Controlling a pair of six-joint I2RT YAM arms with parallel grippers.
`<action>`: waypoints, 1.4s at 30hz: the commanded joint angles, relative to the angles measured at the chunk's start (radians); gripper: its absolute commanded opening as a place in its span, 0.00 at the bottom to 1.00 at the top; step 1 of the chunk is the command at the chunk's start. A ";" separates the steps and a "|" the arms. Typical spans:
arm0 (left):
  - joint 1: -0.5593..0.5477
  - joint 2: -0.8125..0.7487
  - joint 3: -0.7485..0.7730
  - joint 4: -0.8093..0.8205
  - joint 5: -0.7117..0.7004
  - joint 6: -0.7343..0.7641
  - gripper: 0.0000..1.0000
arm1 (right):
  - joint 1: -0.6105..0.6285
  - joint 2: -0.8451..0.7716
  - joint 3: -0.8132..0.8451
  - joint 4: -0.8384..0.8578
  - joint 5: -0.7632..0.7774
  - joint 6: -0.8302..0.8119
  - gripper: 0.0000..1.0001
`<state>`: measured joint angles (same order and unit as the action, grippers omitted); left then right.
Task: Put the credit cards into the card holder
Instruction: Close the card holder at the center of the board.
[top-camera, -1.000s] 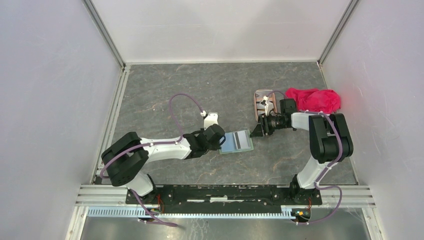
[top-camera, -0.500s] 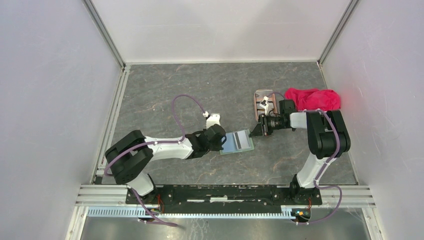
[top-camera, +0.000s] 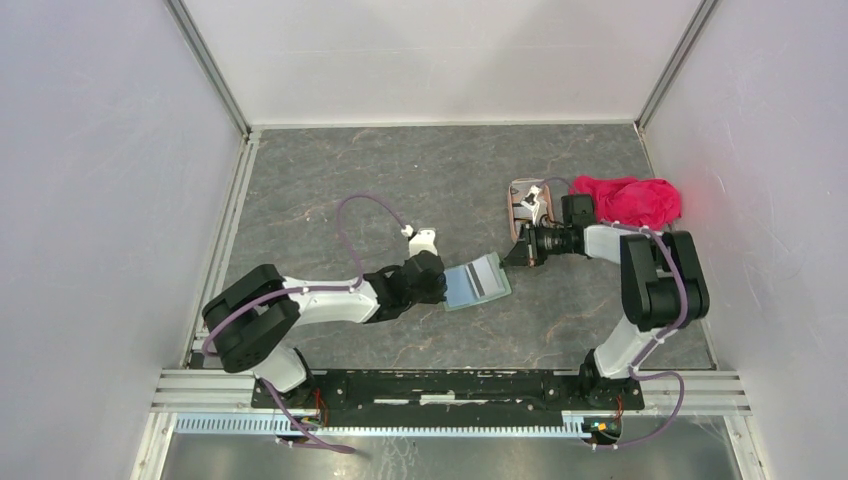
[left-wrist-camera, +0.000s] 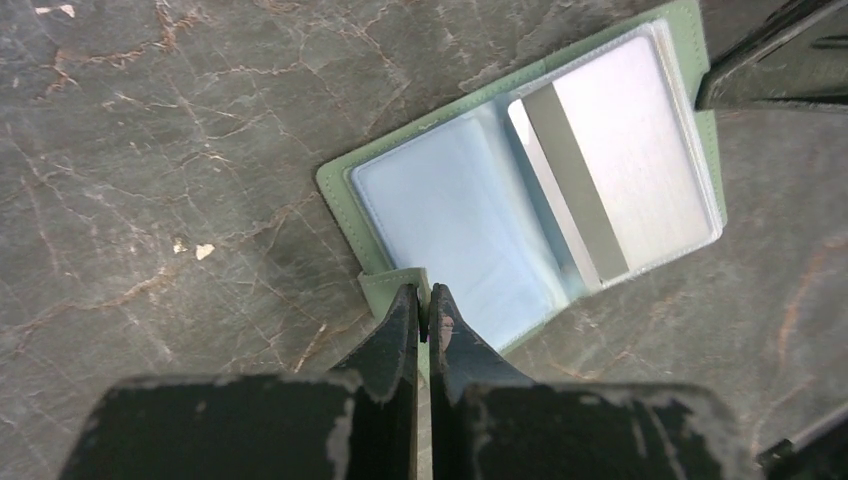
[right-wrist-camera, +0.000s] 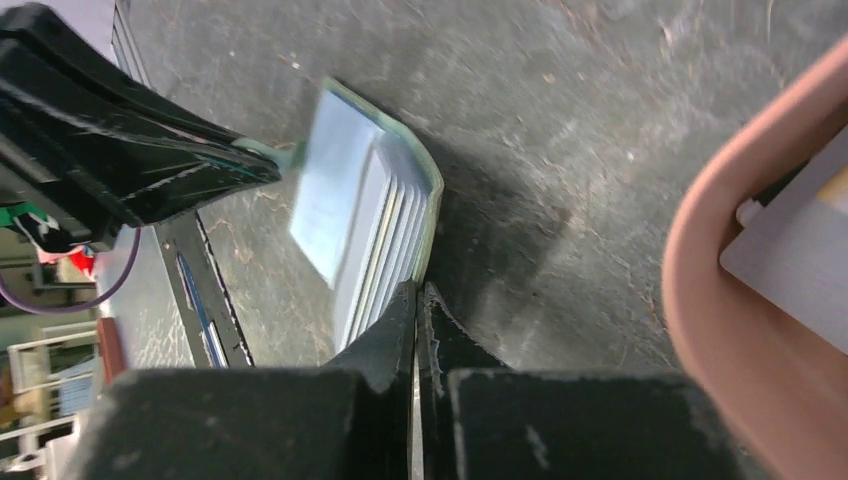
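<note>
The sage-green card holder (top-camera: 476, 283) lies open at mid-table, its pale blue pockets up. In the left wrist view, the card holder (left-wrist-camera: 450, 205) holds a whitish card with a dark stripe (left-wrist-camera: 625, 165) in its right pocket. My left gripper (left-wrist-camera: 424, 300) is shut on the holder's green tab, and it also shows in the top view (top-camera: 441, 288). My right gripper (right-wrist-camera: 416, 290) is shut on the far edge of the card holder (right-wrist-camera: 340, 190) and shows in the top view (top-camera: 507, 259). More cards (top-camera: 531, 204) lie in the tray.
A pinkish-brown tray (top-camera: 511, 214) stands right behind my right gripper, and its rim (right-wrist-camera: 700, 300) is close on the right in the right wrist view. A red-pink cloth (top-camera: 630, 198) lies at the back right. Walls enclose the table.
My right gripper has moved slightly up and away to the holder's far corner. The holder has turned a little and its right side has tilted. The left arm shifted slightly.
</note>
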<state>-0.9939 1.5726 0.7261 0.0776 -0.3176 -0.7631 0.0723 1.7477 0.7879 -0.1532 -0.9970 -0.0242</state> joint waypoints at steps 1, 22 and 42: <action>0.022 -0.076 -0.079 0.208 0.064 -0.086 0.02 | 0.012 -0.156 0.039 0.004 -0.043 -0.007 0.00; 0.090 -0.172 -0.293 0.385 0.083 -0.170 0.02 | 0.429 -0.050 0.163 -0.039 0.117 0.013 0.08; 0.112 -0.178 -0.364 0.449 0.080 -0.164 0.02 | 0.356 -0.138 0.259 -0.252 -0.017 -0.402 0.32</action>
<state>-0.8902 1.4105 0.3691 0.4740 -0.2108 -0.9108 0.4953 1.6608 1.0458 -0.3706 -1.0309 -0.3027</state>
